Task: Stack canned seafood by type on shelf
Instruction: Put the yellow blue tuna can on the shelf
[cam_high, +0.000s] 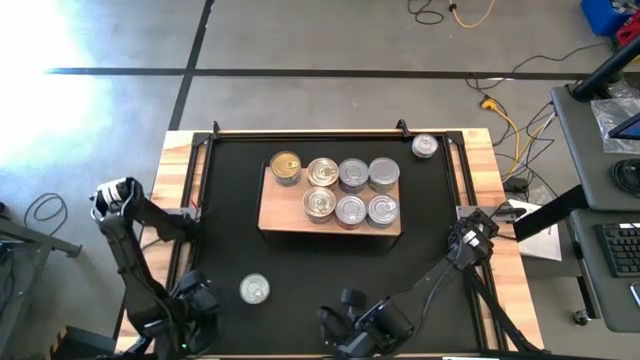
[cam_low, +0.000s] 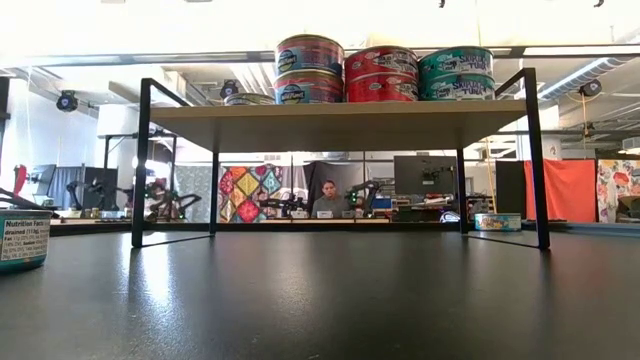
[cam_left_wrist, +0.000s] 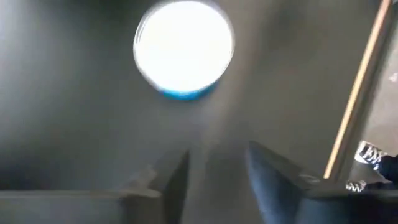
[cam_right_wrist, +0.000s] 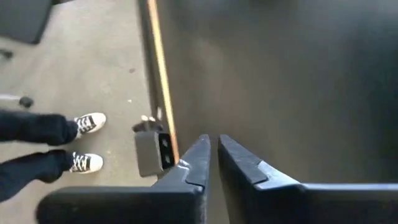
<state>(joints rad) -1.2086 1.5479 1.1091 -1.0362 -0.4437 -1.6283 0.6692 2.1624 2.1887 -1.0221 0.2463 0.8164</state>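
At the lower left of the high view our left claw (cam_high: 196, 300) sits low over the black mat (cam_high: 430, 250) with its fingers apart around nothing, and the loose tin (cam_high: 255, 289) lies just beside it to the right, apart from the fingers, likely next to be taken. Our right claw (cam_high: 338, 325) waits at the bottom centre, fingers together and empty. Farther up, tins (cam_high: 350, 175) sit grouped on the shelf (cam_high: 275, 215), presumably sorted by label, while one more tin (cam_high: 424, 146) stands near the counter's upper right corner.
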